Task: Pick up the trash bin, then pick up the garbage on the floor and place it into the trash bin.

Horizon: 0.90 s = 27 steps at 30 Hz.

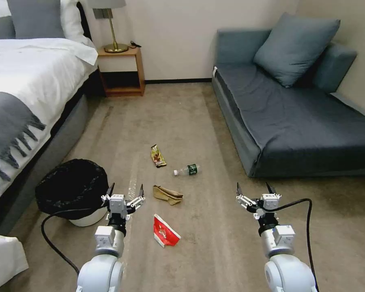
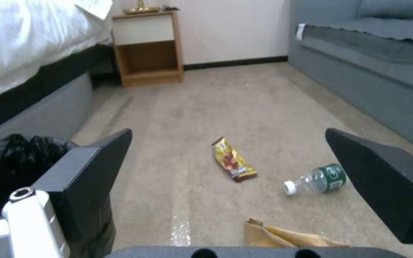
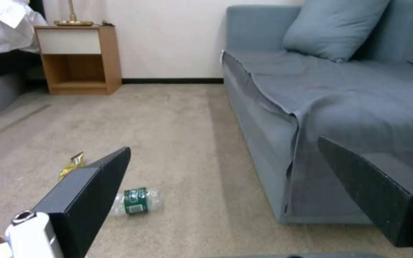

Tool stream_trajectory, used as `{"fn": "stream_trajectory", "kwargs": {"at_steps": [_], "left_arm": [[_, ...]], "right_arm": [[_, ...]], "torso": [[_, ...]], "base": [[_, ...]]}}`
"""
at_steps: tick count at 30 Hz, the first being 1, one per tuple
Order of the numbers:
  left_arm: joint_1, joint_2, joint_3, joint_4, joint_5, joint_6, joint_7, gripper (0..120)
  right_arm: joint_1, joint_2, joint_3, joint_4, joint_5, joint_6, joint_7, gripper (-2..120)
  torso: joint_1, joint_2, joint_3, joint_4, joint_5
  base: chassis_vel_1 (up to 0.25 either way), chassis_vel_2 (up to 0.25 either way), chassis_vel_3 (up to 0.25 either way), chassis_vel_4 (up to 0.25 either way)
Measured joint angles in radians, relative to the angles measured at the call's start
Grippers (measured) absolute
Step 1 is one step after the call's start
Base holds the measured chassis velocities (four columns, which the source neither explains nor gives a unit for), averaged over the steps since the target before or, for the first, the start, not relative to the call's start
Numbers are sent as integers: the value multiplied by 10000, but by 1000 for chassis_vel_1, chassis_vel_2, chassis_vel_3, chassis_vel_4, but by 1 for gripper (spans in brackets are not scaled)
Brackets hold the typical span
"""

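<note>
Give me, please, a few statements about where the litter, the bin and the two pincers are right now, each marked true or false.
1. The bin stands on the carpet beside the bed. True.
2. The left pincer is shut on the bottle. False: it is open and holds nothing; the bottle lies on the carpet.
3. The red packet lies nearer the robot than the paper bag. True.
4. The gold wrapper is inside the bin. False: it lies on the carpet beyond the paper bag.
5. The right pincer is open and empty. True.
</note>
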Motion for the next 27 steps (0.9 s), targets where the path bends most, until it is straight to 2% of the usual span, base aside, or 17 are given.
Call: {"fn": "stream_trajectory", "kwargs": {"at_steps": [19, 20, 21, 22, 23, 24, 25, 26, 27], "left_arm": [[20, 61, -113, -128, -171, -54, -49, 100], [85, 285, -529, -562, -685, -285, -210, 100], [156, 558, -1032, -1106, -1272, -563, -411, 100], [120, 600, -1064, -1181, -836, -431, -307, 100], [278, 586, -935, -1126, -852, -384, -253, 100], [278, 586, -935, -1126, -852, -384, -253, 100], [564, 830, -1219, -1614, -1405, -708, -395, 100], [845, 1005, -1360, -1962, -1699, -1023, -514, 100], [1018, 1074, -1368, -2013, -1804, -1118, -555, 100]], "right_arm": [[-9, 21, -105, 70, -15, 131, 78, 100], [-19, 35, -188, 132, -26, 269, 181, 100], [-49, 157, -669, 467, -110, 823, 472, 100], [-87, 295, -1213, 842, -214, 1476, 832, 100], [-58, 276, -1337, 895, -180, 1181, 626, 100], [-58, 276, -1337, 895, -180, 1181, 626, 100], [-65, 201, -1125, 668, -116, 874, 518, 100], [-77, 275, -1437, 843, -133, 1311, 745, 100], [-146, 367, -1786, 1064, -156, 1837, 999, 100]], "torso": [[0, 0, 1, -1, -4], [0, -1, 1, -3, -6], [0, -1, 0, -1, 7], [-1, 0, -2, 4, 18], [0, -1, 2, 9, -36], [0, -1, 2, 9, -36], [0, -2, 4, -12, 9], [-1, 0, -2, 2, 14], [0, -1, 1, 5, -13]], "base": [[0, 0, 0, 0], [0, 0, 0, 0], [0, 0, 0, 0], [0, 0, 0, 0], [0, 0, 0, 0], [0, 0, 0, 0], [-62, -32, 33, 8], [0, 0, 0, 0], [0, 0, 0, 0]]}}
